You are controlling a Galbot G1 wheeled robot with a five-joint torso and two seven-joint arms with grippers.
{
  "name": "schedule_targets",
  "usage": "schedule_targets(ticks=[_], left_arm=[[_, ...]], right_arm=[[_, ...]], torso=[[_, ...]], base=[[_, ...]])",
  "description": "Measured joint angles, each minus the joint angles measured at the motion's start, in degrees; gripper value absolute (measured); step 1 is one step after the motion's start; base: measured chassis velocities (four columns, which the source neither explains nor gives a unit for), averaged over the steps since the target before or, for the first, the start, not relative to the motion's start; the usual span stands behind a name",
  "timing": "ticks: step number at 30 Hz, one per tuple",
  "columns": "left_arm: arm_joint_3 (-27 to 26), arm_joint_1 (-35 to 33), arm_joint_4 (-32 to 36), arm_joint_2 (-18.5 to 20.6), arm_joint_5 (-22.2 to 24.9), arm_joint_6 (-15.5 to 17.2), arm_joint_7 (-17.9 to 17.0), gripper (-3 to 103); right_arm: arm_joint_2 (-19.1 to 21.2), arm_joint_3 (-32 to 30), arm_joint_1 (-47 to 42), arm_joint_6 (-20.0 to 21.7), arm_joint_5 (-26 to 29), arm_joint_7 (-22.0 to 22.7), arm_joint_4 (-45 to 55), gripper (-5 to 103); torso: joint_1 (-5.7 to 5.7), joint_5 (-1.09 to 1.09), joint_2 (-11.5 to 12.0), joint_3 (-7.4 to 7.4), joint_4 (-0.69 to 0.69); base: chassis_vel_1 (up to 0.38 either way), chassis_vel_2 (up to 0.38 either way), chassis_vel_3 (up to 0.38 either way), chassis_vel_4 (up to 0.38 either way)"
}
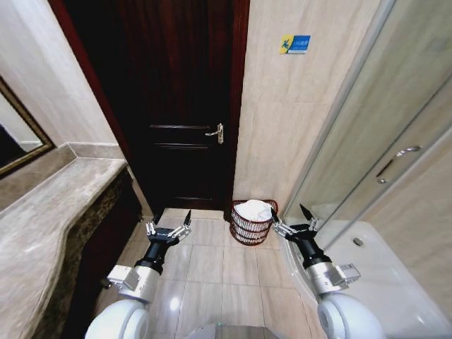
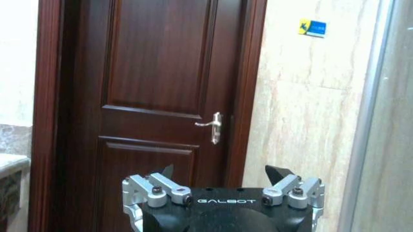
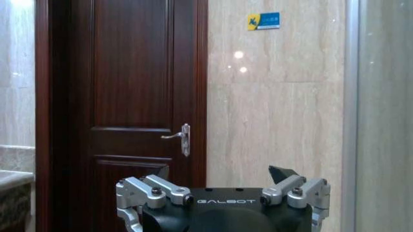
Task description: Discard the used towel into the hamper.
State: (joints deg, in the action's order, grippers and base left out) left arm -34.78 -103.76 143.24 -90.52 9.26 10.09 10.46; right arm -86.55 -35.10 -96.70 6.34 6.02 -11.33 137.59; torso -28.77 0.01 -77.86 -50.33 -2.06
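Observation:
The hamper (image 1: 251, 224), a round dark red-brown openwork basket, stands on the floor tiles against the far wall, between the door and the shower. A white towel (image 1: 254, 210) lies bunched inside it, rising above the rim. My left gripper (image 1: 170, 222) hangs open and empty over the floor, left of the hamper. My right gripper (image 1: 294, 218) is open and empty too, just right of the hamper. Both wrist views face the door, with the left gripper (image 2: 223, 172) and the right gripper (image 3: 221, 172) holding their fingers spread apart.
A dark wooden door (image 1: 180, 106) with a metal handle (image 1: 216, 132) is shut ahead. A stone counter (image 1: 49, 212) runs along the left. On the right are a glass shower door (image 1: 381, 141) and a white shower tray (image 1: 367, 261). Tiled floor (image 1: 212, 268) lies between.

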Motion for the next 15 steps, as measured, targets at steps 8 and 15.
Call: schedule_targets(ticks=[8,15], left_arm=[[0.0,0.0,0.0,0.0,0.0,0.0,0.0,97],[0.0,0.0,0.0,0.0,0.0,0.0,0.0,97]], right_arm=[[0.0,0.0,0.0,0.0,0.0,0.0,0.0,100],[0.0,0.0,0.0,0.0,0.0,0.0,0.0,100]], torso=[[0.01,0.0,-0.01,0.01,-0.02],[0.0,-0.01,0.0,0.0,-0.02]], base=[[0.167,-0.173,-0.17,0.169],[0.175,-0.17,-0.17,0.18]])
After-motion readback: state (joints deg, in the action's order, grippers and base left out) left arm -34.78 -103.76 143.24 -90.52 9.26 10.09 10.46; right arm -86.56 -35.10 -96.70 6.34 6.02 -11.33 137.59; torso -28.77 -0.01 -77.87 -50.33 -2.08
